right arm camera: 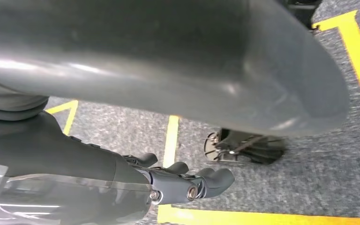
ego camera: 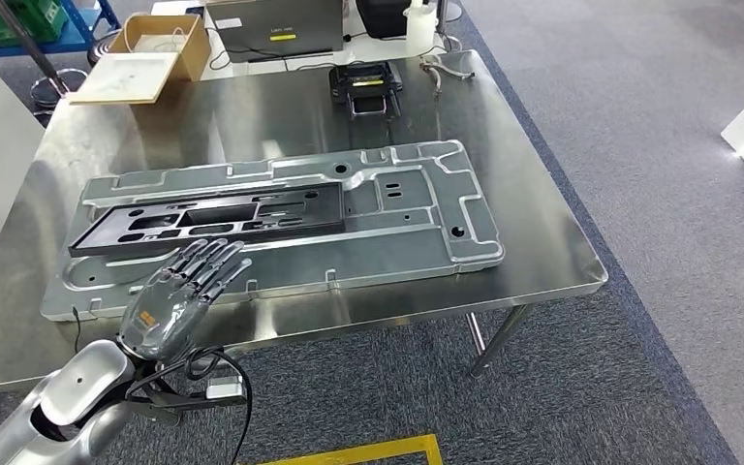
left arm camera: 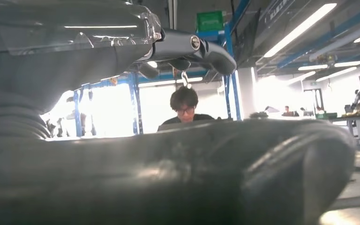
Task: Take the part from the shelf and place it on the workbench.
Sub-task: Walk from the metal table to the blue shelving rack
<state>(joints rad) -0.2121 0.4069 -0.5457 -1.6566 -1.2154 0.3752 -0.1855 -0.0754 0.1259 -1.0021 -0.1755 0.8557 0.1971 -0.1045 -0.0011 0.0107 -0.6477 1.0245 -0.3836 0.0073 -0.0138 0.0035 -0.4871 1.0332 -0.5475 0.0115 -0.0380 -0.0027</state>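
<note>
Seemingly placed: the black part [ego camera: 208,219] lies flat on the grey tray [ego camera: 417,208] on the workbench [ego camera: 542,242]; left hand [ego camera: 186,291] (fingers spread, empty) hovers beside it, right hand [right arm camera: 178,180] hangs loosely curled, empty

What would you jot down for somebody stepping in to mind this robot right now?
Left hand: holding nothing, fingers spread, over the near edge of the workbench, just short of the part.
Right hand: hangs beside the body above the carpeted floor, fingers loosely curled, holding nothing.
The black part lies flat on the large grey panel on the workbench, with no hand on it.
Done: the part appears to be placed.
Left: probably just draw the left arm back; check that the part sits properly.
</note>
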